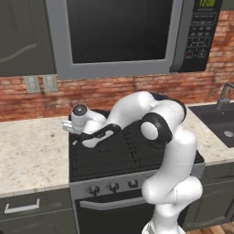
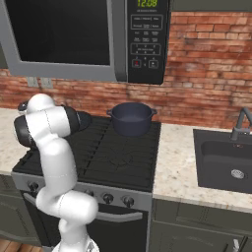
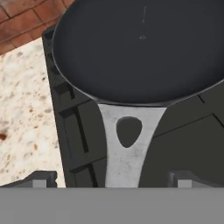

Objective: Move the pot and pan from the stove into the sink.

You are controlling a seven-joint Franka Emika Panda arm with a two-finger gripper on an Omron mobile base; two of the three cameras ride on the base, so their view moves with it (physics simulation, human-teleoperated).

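Pan [image 3: 144, 48] first, by the look of it: the hand view looks down on its dark round body on the stove's [image 1: 114, 153] grates, with its pale speckled handle [image 3: 129, 144] running toward the camera between the two finger tips. The pincer [image 3: 111, 179] stands wide, one tip [image 3: 39, 179] on each side of the handle, touching nothing yet as far as I can tell. In the left base view the hand hangs over the far left part of the stove, near the beige desk [image 1: 32, 151].

The pot [image 2: 131, 118] sits on the far right burner, well apart from the hand. The sink [image 2: 221, 162] lies to the right of the stove, set into the stone desk, with its faucet [image 2: 241, 120] at the far edge.

The step in hand seems to be grasping the pan's handle. To do it well, keep the handle centred between the tips and come down past its top face before closing, so the pads meet its straight sides rather than skid off. Gripping nearer the pan's body than the hole [image 3: 129, 131] should cut the droop once lifted, since the weight hangs well out from the hand. Lift straight up clear of the grate ridges, and pass the pot with room to spare.
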